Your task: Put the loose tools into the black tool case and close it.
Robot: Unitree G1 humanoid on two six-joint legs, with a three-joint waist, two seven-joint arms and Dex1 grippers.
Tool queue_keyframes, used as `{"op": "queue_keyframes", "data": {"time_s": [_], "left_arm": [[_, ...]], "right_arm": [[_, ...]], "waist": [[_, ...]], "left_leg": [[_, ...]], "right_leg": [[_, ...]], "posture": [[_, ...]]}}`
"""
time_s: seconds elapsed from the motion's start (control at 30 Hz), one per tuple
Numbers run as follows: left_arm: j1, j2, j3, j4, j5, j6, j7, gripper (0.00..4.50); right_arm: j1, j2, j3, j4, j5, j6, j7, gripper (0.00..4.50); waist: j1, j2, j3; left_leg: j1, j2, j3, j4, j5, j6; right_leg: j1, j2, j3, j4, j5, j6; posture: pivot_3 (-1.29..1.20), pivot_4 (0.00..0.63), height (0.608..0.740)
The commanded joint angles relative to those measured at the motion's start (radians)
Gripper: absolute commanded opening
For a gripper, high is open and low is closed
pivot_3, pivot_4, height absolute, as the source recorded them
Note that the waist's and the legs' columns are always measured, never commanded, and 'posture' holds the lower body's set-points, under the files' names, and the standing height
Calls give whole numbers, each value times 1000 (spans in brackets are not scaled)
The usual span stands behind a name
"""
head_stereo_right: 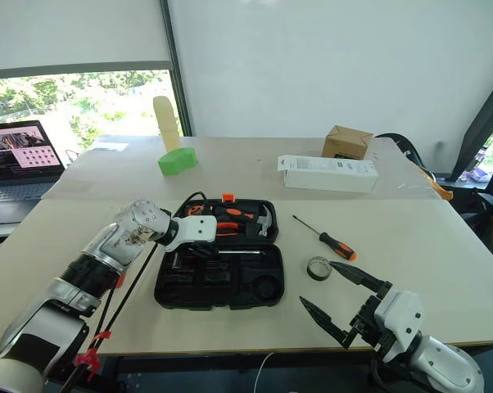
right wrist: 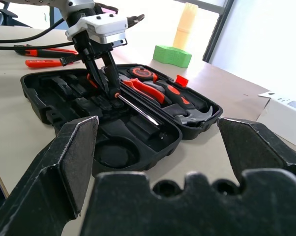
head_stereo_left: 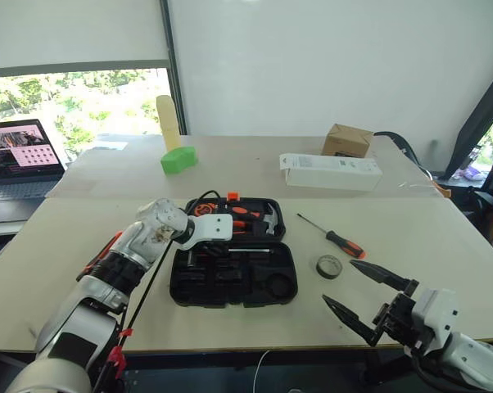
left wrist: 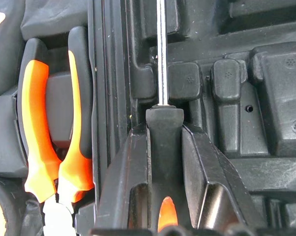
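The black tool case [head_stereo_left: 230, 303] lies open at the middle of the table. My left gripper [right wrist: 108, 88] reaches down into its front half and is shut on the black-and-orange handle of a screwdriver [left wrist: 161, 59], whose steel shaft lies along a moulded slot. A second screwdriver [head_stereo_left: 332, 237] lies loose on the table to the right of the case, with the small black tape roll [head_stereo_left: 329, 266] just in front of it. Two more orange-and-black tools [right wrist: 40, 63] lie on the table left of the case. My right gripper [head_stereo_left: 338, 282] hangs open near the front right edge, holding nothing.
Orange-handled pliers [left wrist: 49, 147] and a hammer [head_stereo_left: 269, 219] sit in the case's rear half. Behind the case are a long white carton [head_stereo_left: 330, 172], a cardboard box [head_stereo_left: 346, 141], a green block [head_stereo_left: 178, 159] and a pale yellow cylinder [head_stereo_left: 169, 123]. A laptop [head_stereo_left: 21, 155] stands far left.
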Motion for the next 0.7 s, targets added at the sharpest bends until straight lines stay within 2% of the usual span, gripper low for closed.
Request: {"op": "queue_keyframes", "data": {"time_s": [0.03,0.07,0.1,0.13,0.17,0.27,0.37,0.4,0.43,0.63,0.67,0.7], "left_arm": [[-9,-10,33,-27,-23,16,1,1989],[-9,-13,50,-46,-49,9,-9,2352],[-9,-15,62,-60,-64,4,-14,2531],[-11,-12,71,-73,-76,-2,-19,3059],[-13,-7,81,-86,-88,-9,-26,3312],[-16,8,135,-125,-150,14,-45,3312],[-4,39,164,-90,-166,-41,-49,3312],[0,46,168,-67,-161,-67,-39,2783],[13,50,172,-43,-167,-96,-42,2649],[48,10,190,66,-185,-46,7,382],[54,0,192,72,-192,-36,11,109],[57,-11,195,77,-199,-28,16,50]], "right_arm": [[-8,-1,-7,-35,6,-3,-10,4500],[-7,-1,-7,-34,7,-4,-9,4500],[-6,-2,-7,-33,7,-5,-8,4500],[-5,-2,-6,-32,7,-6,-6,4500],[-6,-3,-5,-28,7,-8,-4,4500],[-18,-5,2,-16,7,-9,3,4500],[-37,-7,10,-3,6,-9,8,4500],[-43,-6,11,2,5,-10,9,4500],[-50,-5,13,6,4,-11,9,4500],[-77,-2,28,19,-4,-11,10,4500],[-79,-2,31,20,-5,-11,10,4500],[-81,-2,33,21,-6,-10,10,4500]], "waist": [[2,0,0],[3,0,0],[6,0,0],[7,0,0],[8,0,0],[8,0,0],[4,0,0],[3,0,0],[3,0,0],[9,0,0],[10,0,0],[11,0,0]], "left_leg": [[1,0,0,0,0,0],[2,0,0,0,0,0],[3,0,0,0,0,1],[3,0,-1,0,-4,6],[3,0,-1,1,-4,7],[3,0,-1,1,-3,4],[3,0,-1,1,-1,2],[3,0,-1,1,0,0],[3,0,-1,0,0,0],[3,0,-1,1,0,1],[3,0,-1,1,0,1],[3,0,-1,1,-1,1]], "right_leg": [[1,0,0,0,0,0],[2,0,0,0,0,0],[3,0,0,0,0,0],[4,0,-1,-1,0,0],[4,0,-1,-1,0,0],[4,0,-1,-1,0,0],[3,0,-1,-1,0,0],[3,0,0,-1,0,0],[3,0,0,-1,0,0],[4,0,-1,-1,0,0],[4,0,-1,-1,0,0],[4,0,-1,-1,0,0]], "posture": [[0,150,740],[0,150,740],[0,150,740],[0,150,740],[0,150,740],[0,150,740],[0,150,740],[0,150,740],[0,150,740],[0,150,740],[0,150,740],[0,150,740]]}}
